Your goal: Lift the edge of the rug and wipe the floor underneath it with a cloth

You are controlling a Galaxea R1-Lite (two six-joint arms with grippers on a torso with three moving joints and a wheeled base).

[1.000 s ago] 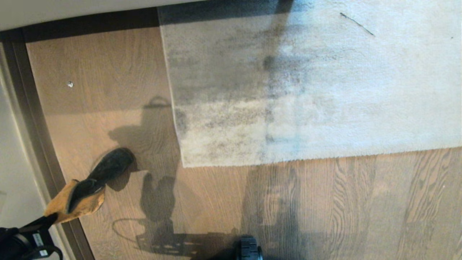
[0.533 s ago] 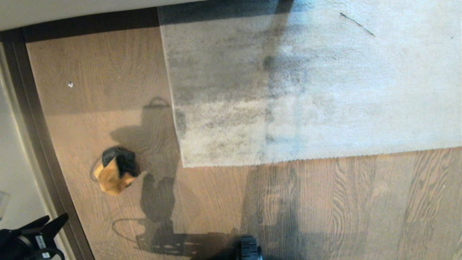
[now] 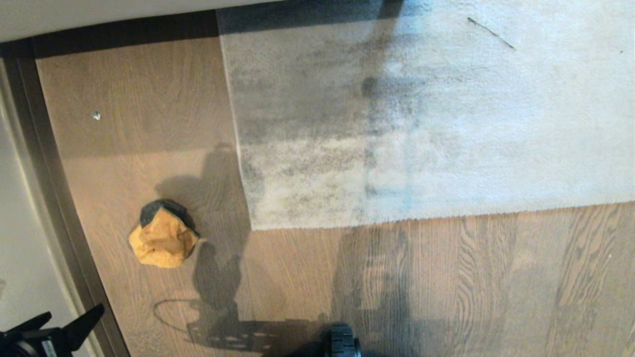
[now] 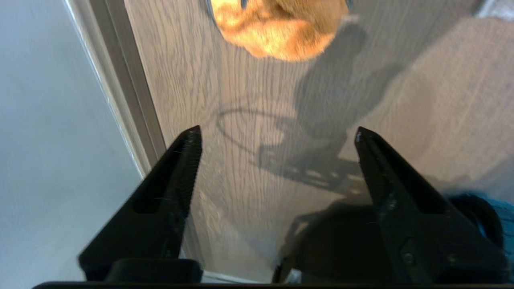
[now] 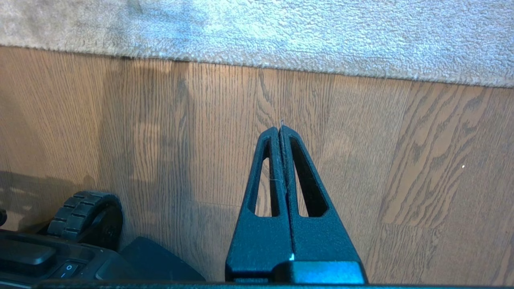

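The mustard-orange cloth (image 3: 162, 240) lies crumpled on the wood floor (image 3: 149, 99), its black side showing at the far end. It sits left of the rug edge (image 3: 245, 183), whose square corner (image 3: 253, 227) lies flat. My left gripper (image 3: 72, 317) is at the bottom left, open and empty, drawn back from the cloth. In the left wrist view the cloth (image 4: 281, 28) lies well beyond the spread gripper (image 4: 277, 134). My right gripper (image 5: 280, 127) is shut and empty above bare floor (image 5: 200, 132), short of the rug edge (image 5: 281, 60).
A dark skirting strip (image 3: 54, 198) and pale wall run along the left, close to my left gripper. A small white speck (image 3: 96, 115) lies on the floor far left. The base's wheel (image 3: 342, 342) shows at the bottom. A dark thread (image 3: 491, 33) lies on the rug.
My left gripper opened and let go of the cloth, which dropped in a heap on the floor. The gripper then drew back toward the bottom left corner.
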